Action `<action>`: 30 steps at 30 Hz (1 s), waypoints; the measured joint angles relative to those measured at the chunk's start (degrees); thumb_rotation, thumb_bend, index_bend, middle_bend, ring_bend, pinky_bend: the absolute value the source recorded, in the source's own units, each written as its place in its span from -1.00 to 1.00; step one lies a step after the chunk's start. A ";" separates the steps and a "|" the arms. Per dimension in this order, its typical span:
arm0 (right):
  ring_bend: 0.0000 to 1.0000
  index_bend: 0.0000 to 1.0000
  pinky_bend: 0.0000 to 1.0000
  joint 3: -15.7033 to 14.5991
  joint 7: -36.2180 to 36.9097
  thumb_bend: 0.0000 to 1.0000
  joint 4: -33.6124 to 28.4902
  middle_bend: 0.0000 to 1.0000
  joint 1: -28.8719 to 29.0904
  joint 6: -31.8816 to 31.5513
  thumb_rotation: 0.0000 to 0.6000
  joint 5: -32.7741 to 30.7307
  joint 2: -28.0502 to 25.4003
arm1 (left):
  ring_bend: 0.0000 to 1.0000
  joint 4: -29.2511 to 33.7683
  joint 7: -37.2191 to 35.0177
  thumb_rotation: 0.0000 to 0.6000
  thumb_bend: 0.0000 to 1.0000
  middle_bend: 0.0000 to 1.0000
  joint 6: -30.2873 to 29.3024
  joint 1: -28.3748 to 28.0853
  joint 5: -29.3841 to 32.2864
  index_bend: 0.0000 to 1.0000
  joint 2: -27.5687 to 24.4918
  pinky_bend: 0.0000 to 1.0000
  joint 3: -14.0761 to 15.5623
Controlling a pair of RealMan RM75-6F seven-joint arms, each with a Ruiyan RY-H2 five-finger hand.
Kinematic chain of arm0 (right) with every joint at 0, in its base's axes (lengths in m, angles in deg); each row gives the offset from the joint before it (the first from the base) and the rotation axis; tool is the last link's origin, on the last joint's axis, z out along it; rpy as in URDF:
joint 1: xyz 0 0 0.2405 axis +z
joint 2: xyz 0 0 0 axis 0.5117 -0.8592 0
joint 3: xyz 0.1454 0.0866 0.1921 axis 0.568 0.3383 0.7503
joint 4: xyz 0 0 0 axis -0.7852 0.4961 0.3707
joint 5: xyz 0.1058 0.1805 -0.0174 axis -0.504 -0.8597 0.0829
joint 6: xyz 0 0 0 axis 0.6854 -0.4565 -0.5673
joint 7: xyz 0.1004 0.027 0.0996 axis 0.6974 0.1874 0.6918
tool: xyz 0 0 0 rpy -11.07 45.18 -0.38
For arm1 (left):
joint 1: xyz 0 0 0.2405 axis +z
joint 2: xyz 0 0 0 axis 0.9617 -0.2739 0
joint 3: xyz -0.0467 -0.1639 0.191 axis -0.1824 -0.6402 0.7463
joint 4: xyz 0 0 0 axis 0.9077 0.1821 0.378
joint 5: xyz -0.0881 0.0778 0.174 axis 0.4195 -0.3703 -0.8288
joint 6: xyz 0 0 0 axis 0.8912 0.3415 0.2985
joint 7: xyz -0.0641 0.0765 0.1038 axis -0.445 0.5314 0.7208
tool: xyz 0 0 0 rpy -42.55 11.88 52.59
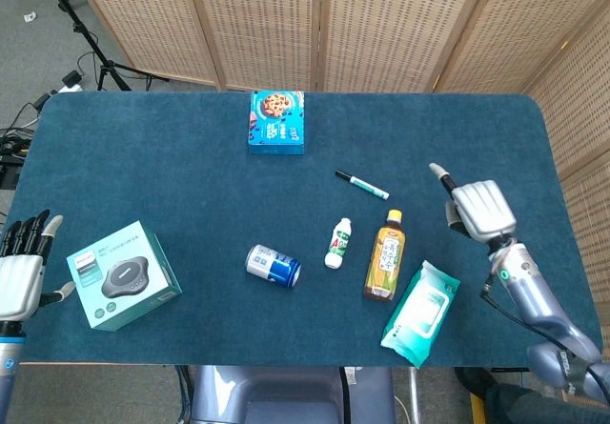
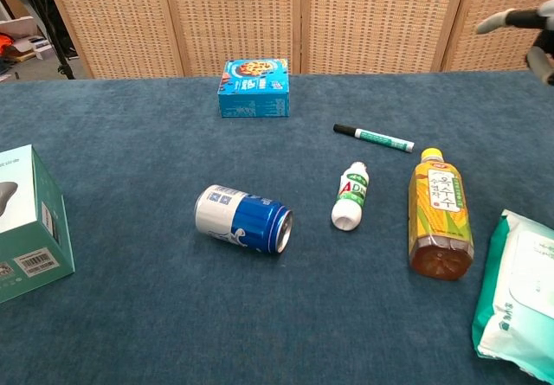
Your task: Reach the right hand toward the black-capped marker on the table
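Observation:
The black-capped marker [image 1: 362, 185] [image 2: 374, 137], white with green print, lies flat on the blue table right of centre, cap pointing to the far left. My right hand [image 1: 477, 207] hovers above the table to the right of the marker, well apart from it and holding nothing. The chest view shows only part of this right hand [image 2: 528, 30], at the top right corner. My left hand [image 1: 21, 272] stays at the table's near left edge, fingers spread and empty.
A yellow tea bottle [image 1: 385, 255] [image 2: 440, 225] and a small white bottle [image 1: 337, 243] [image 2: 350, 196] lie just in front of the marker. A wipes pack [image 1: 422, 312], a blue can [image 1: 274, 265], a green box [image 1: 122, 274] and a cookie box [image 1: 276, 119] also lie about.

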 measured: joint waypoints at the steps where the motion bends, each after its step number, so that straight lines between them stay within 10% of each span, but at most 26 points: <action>1: 0.78 -1.00 1.00 0.20 -0.88 1.00 0.61 0.55 1.97 2.35 1.00 -1.43 0.47 | -1.00 -0.24 0.16 1.00 -1.00 -1.00 0.42 -0.17 0.69 -1.00 0.17 -1.00 -0.24; 12: 0.82 -0.93 1.00 -2.03 -17.98 1.00 13.14 0.55 19.96 14.70 1.00 -18.64 12.35 | -1.00 -2.01 0.36 1.00 -1.00 -1.00 3.36 -1.41 4.63 -1.00 0.91 -1.00 -1.40; 30: 0.83 -0.64 1.00 -10.85 -28.85 1.00 18.56 0.55 26.50 14.00 1.00 -34.45 18.52 | -1.00 -1.58 -0.98 1.00 -1.00 -1.00 3.96 -1.53 5.00 -1.00 0.20 -1.00 -0.90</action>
